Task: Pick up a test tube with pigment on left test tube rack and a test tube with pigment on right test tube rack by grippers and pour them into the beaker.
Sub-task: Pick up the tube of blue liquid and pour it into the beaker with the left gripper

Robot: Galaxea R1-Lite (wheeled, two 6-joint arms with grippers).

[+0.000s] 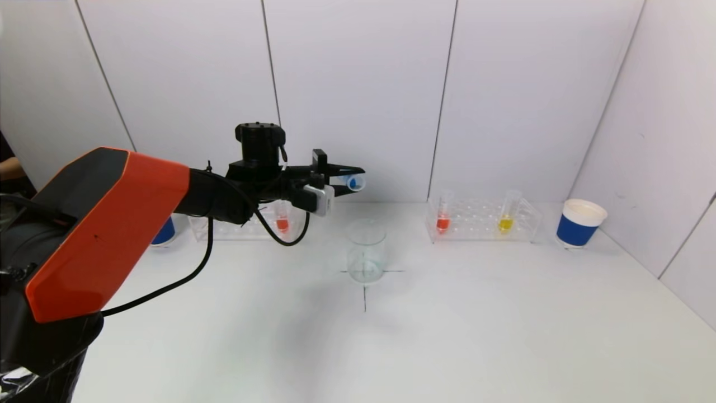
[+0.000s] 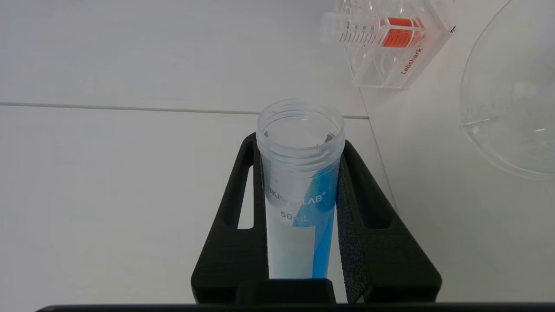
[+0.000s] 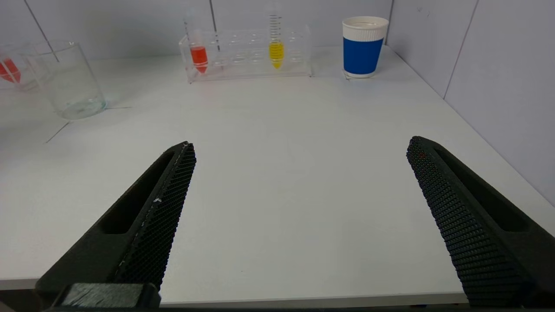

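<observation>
My left gripper [image 1: 352, 178] is shut on a clear test tube with blue pigment [image 2: 299, 186]. The tube lies nearly level, its open mouth [image 1: 354, 182] pointing right, raised above the glass beaker [image 1: 366, 252] and slightly left of it. The blue liquid runs along the tube's side toward the mouth. The left rack [image 1: 235, 229] holds a red tube [image 1: 282, 218]. On the right rack [image 1: 484, 221] stand a red tube [image 1: 443, 215] and a yellow tube [image 1: 506, 215]. My right gripper [image 3: 299, 145] is open and empty above the table's near edge, out of the head view.
A blue-and-white paper cup [image 1: 580, 223] stands right of the right rack, and another blue cup [image 1: 164, 232] sits behind my left arm. The beaker rests on a black cross mark [image 1: 364, 291]. White walls close the back and right sides.
</observation>
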